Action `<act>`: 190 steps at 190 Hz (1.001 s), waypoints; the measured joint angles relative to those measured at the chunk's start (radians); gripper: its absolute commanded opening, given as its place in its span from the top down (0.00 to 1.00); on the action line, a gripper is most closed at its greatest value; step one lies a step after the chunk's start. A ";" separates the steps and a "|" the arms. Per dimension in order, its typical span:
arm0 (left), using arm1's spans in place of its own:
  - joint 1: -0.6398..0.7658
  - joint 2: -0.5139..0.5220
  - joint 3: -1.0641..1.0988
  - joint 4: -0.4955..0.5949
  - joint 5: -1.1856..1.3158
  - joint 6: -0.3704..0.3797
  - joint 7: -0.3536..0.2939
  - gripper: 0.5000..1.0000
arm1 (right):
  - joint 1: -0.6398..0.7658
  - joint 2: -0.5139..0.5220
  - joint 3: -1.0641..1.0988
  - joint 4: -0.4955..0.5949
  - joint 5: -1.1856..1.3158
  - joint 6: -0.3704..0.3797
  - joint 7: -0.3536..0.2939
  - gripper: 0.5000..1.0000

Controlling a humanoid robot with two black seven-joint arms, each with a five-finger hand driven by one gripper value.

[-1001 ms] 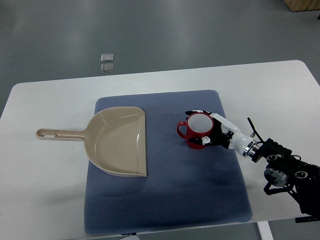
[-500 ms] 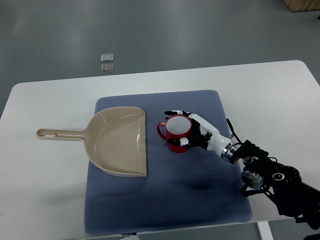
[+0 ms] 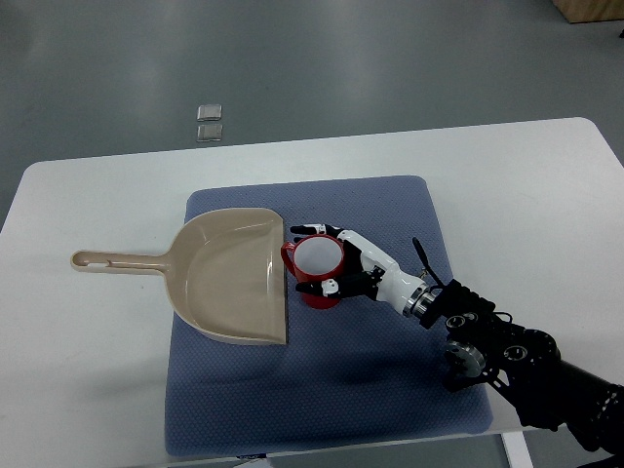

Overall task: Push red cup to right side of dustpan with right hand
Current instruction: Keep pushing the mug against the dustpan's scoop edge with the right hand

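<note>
A red cup (image 3: 316, 272) with a white inside stands upright on the blue mat (image 3: 370, 380), right next to the open right edge of the beige dustpan (image 3: 231, 275). Its handle points left toward the dustpan. My right hand (image 3: 341, 261) comes in from the lower right and lies against the cup's right side. Its fingers (image 3: 314, 231) reach along the far side and the thumb (image 3: 332, 286) along the near side, loosely cupping it. The left arm does not show.
The white table (image 3: 97, 390) carries the mat; the dustpan's handle (image 3: 117, 261) points left off the mat. Two small grey squares (image 3: 209, 122) lie on the floor beyond the table. My right forearm (image 3: 507, 361) crosses the mat's lower right corner.
My right hand has pushed the red cup leftward across the mat, from near its right edge to right beside the dustpan's right edge. The dustpan has not moved.
</note>
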 measured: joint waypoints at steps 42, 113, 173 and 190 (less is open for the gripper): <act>0.000 0.000 0.000 0.000 0.000 0.000 0.000 0.00 | 0.000 0.001 -0.011 0.000 -0.002 -0.011 0.000 0.14; 0.000 0.000 0.000 0.000 0.000 0.000 0.000 0.00 | 0.028 0.001 -0.010 0.006 0.005 0.001 0.000 0.14; 0.000 0.000 0.000 -0.002 0.000 0.000 0.000 0.00 | 0.051 -0.003 -0.003 0.038 0.017 0.004 0.000 0.14; 0.000 0.000 0.000 -0.002 0.000 0.000 0.000 0.00 | 0.055 -0.012 0.002 0.038 0.018 0.003 0.000 0.14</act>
